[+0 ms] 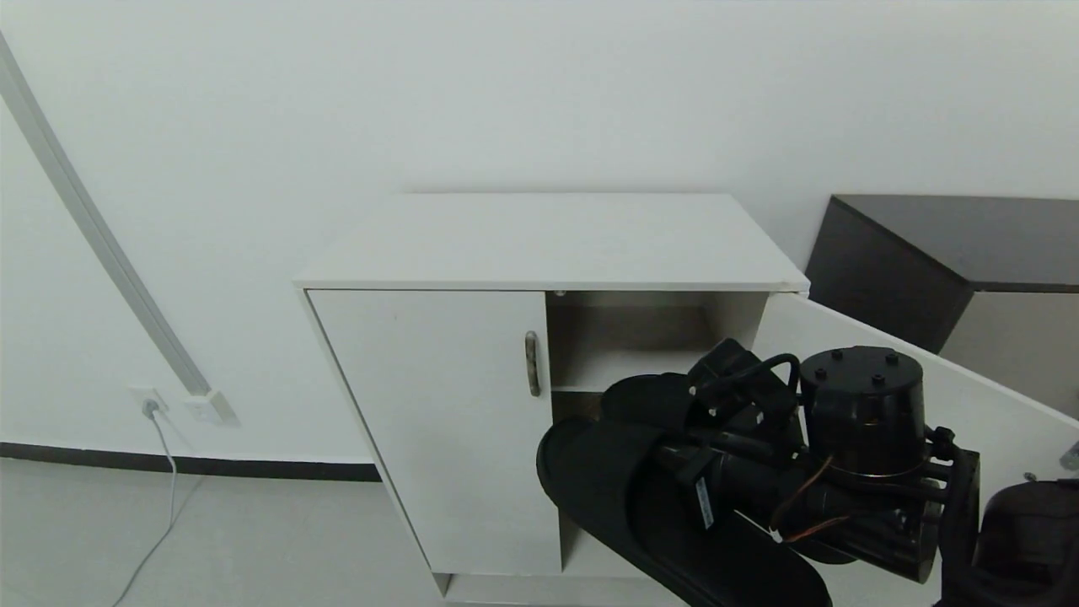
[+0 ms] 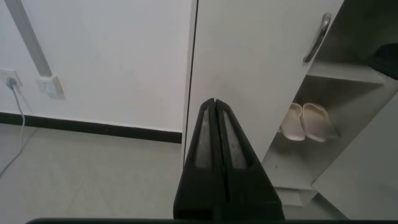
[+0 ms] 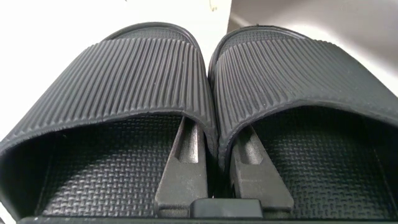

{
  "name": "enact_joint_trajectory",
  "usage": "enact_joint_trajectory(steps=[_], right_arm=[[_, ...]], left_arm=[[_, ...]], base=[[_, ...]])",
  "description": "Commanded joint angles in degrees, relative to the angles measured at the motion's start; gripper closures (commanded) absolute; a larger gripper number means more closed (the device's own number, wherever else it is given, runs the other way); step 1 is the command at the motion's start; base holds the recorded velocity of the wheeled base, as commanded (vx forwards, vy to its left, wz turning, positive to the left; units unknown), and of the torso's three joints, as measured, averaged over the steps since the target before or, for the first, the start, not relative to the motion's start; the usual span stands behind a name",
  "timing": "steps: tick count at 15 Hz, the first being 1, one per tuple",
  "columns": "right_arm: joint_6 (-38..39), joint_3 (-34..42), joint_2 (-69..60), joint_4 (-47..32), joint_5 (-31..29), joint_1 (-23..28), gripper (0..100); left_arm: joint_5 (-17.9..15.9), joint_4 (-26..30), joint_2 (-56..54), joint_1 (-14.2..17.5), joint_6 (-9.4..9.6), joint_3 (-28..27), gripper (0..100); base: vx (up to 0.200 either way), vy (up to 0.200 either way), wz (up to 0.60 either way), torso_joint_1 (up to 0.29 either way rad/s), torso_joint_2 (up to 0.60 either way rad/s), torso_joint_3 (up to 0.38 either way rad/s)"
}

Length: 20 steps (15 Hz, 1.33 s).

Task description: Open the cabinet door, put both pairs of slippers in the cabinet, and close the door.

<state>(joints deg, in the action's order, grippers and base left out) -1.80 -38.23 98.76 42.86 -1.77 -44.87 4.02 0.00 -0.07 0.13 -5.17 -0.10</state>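
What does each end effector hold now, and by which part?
The right end effector holds the black slippers, one finger under each strap, pinching their touching inner sides. The left end effector is shut, empty.

The black slippers (image 3: pixel 149 68) are showing ribbed straps and crosshatched footbeds; the cabinet (image 1: pixel 548 240) is showing plain white, the cream slippers (image 2: pixel 292 121) looking plain.

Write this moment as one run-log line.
door open | cream slippers shelved | right gripper holding black slippers | left gripper shut
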Motion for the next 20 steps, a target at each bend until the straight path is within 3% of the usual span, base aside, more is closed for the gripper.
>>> enact_joint_trajectory(steps=[1, 12, 17, 20], right_arm=[[0.0, 0.1, 0.4, 0.0, 0.0, 0.0, 100], [-1.1, 0.9, 0.3, 0.3, 0.0, 0.0, 100], [-1.1, 1.5, 0.4, 1.3, 0.1, 0.0, 100], [-1.1, 1.8, 0.3, 1.3, 0.1, 0.0, 100]], left_arm=[[0.0, 0.0, 0.1, 0.0, -0.02, 0.0, 100], [0.0, -0.1, 0.1, 0.0, -0.02, 0.0, 100], [0.0, 0.0, 0.1, 0.0, -0.02, 0.0, 100], [0.0, 0.0, 0.1, 0.0, -0.02, 0.0, 100]], base=[[0.000, 0.000, 0.00, -0.183, 0.50, 0.315], [0.000, 0.000, 0.00, -0.135, 0.47, 0.333], [0.000, 0.000, 0.00, -0.040, 0.42, 0.389], [0.000, 0.000, 0.00, -0.001, 0.14, 0.120]])
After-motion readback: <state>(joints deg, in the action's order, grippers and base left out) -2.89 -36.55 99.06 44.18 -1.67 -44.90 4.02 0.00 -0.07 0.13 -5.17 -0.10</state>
